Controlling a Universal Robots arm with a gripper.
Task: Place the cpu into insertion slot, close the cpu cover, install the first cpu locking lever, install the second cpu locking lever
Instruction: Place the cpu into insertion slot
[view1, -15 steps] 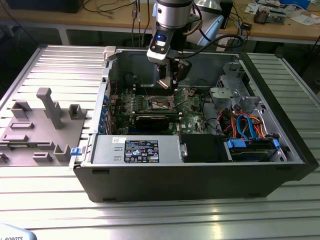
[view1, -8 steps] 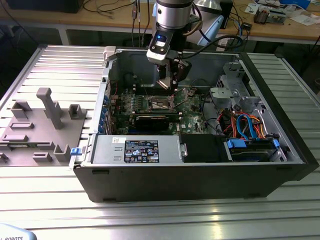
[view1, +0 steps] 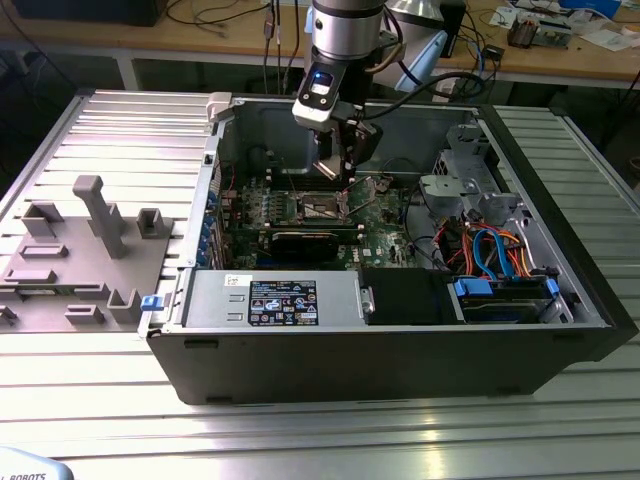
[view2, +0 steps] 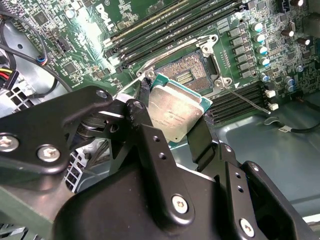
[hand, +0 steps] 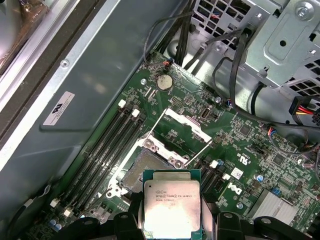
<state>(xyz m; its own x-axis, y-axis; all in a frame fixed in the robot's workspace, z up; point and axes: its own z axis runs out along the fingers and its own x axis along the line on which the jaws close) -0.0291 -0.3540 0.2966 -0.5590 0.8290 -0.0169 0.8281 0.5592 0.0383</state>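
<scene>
My gripper (view1: 335, 165) is inside the open computer case, above the green motherboard (view1: 385, 225). It is shut on the cpu (view2: 175, 112), a flat square chip with a silvery top, pinched at two opposite edges between the black fingers (view2: 145, 95). The chip (hand: 171, 205) hangs tilted, a little above and beside the insertion slot (hand: 145, 167), apart from it. The slot (view2: 186, 75) is bare, its contact field showing. The cpu cover (hand: 181, 130) stands swung up to the right of the slot in the exterior view. A thin wire locking lever (view2: 250, 102) sticks out beside the socket, unlatched.
Long memory slots (hand: 110, 145) flank the socket on both sides. A grey drive cage (view1: 455, 180) with cables (view1: 490, 250) fills the case toward the exterior view's right. The power supply (view1: 270, 300) lies along the front. A grey fixture (view1: 90, 250) sits outside the case on the slatted table.
</scene>
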